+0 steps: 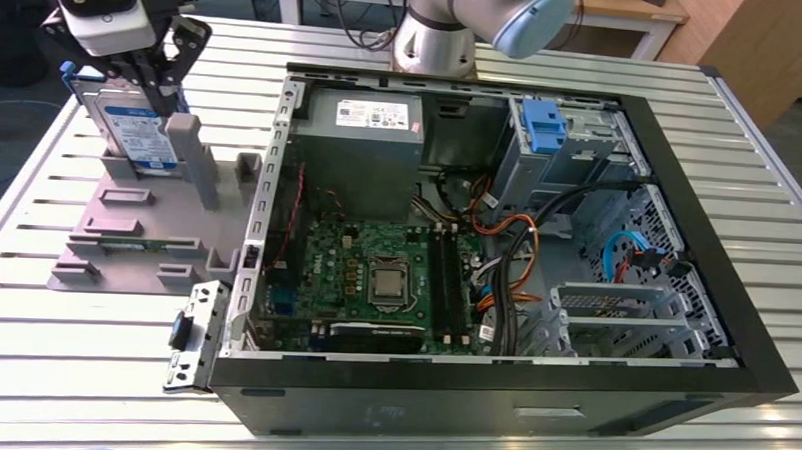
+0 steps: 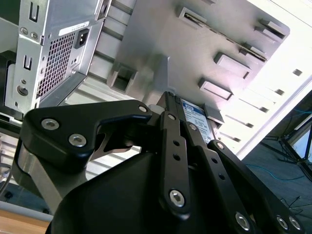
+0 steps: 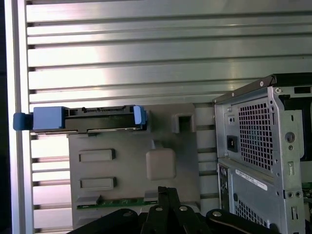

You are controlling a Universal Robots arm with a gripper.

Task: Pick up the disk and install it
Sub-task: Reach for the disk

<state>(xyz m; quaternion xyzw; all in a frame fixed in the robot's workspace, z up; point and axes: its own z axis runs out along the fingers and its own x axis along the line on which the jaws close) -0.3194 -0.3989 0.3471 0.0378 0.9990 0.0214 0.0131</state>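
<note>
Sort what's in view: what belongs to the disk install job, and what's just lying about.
Belongs to the job: disk, upright in the grey stand; gripper by its top edge; open computer case.
Just lying about: green circuit strip on the stand; metal bracket at the case's corner; power-supply box inside the case.

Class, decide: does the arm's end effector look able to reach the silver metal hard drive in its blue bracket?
Probably yes: the end effector is at the top of the upright silver metal hard drive, which rises clear of the grey plastic stand.
</note>
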